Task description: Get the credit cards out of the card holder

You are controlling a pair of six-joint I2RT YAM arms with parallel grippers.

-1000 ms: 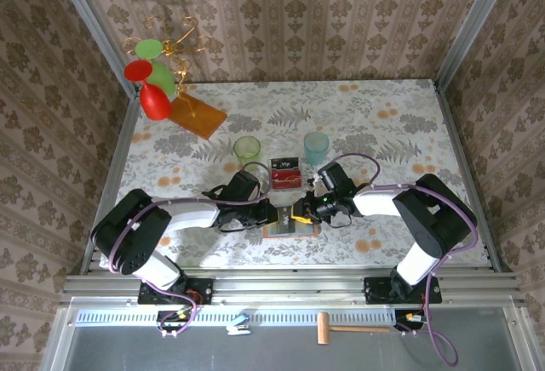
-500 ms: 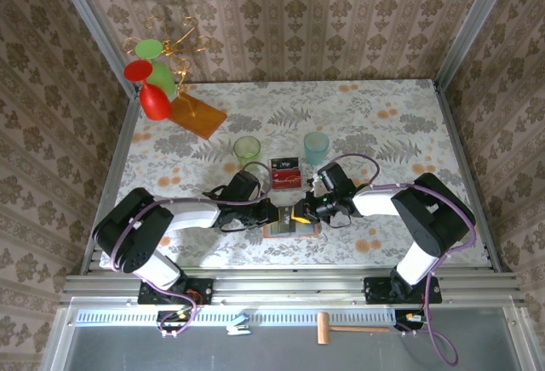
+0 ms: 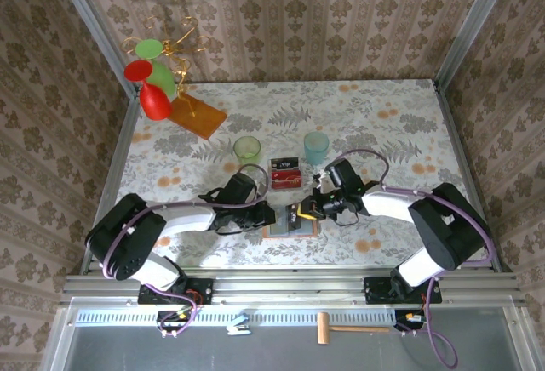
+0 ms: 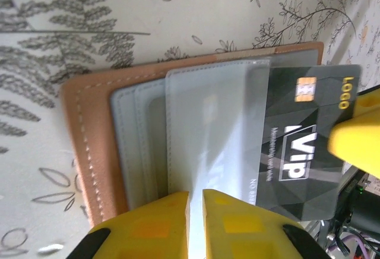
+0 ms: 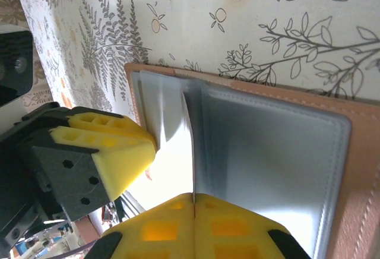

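Note:
The tan-brown card holder (image 4: 95, 146) lies open near the table's front edge (image 3: 291, 225), its grey-blue panels up (image 5: 279, 152). A black credit card (image 4: 303, 152) marked VIP sticks halfway out of its pocket toward the right. My right gripper (image 5: 194, 198) is shut on that card's outer edge, which looks like a thin line (image 5: 190, 146) from there; one of its yellow fingers (image 4: 356, 137) shows at the card's end. My left gripper (image 4: 196, 195) is shut to a narrow slit, tips resting on the holder's grey panel. Two more credit cards (image 3: 286, 174), red and black, lie just behind the holder.
A green cup (image 3: 247, 148) and a blue cup (image 3: 316, 145) stand behind the loose cards. An orange-brown board (image 3: 197, 114) and a wire stand with red and green pieces (image 3: 153, 77) sit at the back left. The two grippers (image 3: 286, 214) are close together.
The right gripper has closed on the black card's edge, and the right arm has shifted a little to the right. The left gripper has stayed on the holder.

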